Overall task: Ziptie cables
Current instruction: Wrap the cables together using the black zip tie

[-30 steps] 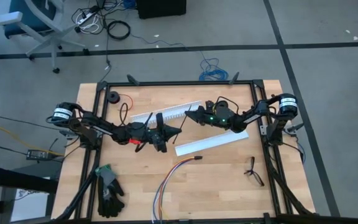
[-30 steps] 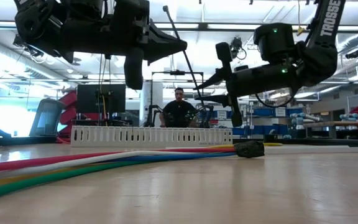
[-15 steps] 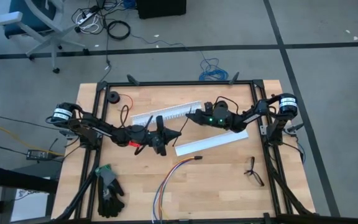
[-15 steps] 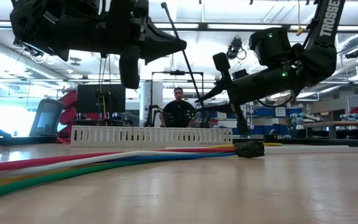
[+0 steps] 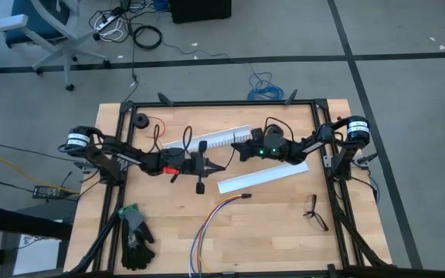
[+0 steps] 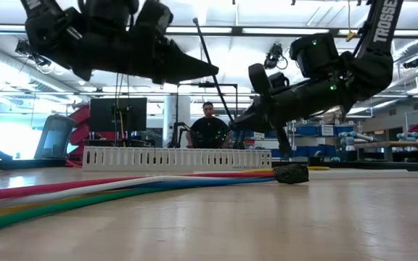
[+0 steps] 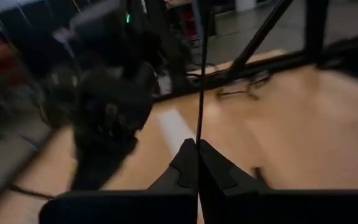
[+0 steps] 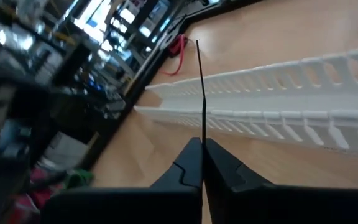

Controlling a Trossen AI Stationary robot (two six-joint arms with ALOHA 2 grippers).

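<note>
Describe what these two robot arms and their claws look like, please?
Both arms are dark, jointed and slim, each ending in a two-fingered claw: left claw, right claw. The fingers taper to points. White-banded cylinders sit at the shoulders, a green light glows on the right arm, and white lettering marks it in the low view.

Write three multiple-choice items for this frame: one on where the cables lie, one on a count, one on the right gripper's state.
1. Where are the cables?
A. loose on the table, nothing holding them
B. inside a channel
C. on the floor

2. How many white slotted channels are there?
A. one
B. two
C. four

3. The right gripper is:
A. wide open
B. shut on the ziptie
C. shut on a cable

Answers: A, the high view shows them alone on bare wood; A, only one of the two white strips is slotted; B, its wrist view shows the black strip running out of closed fingers.
</note>
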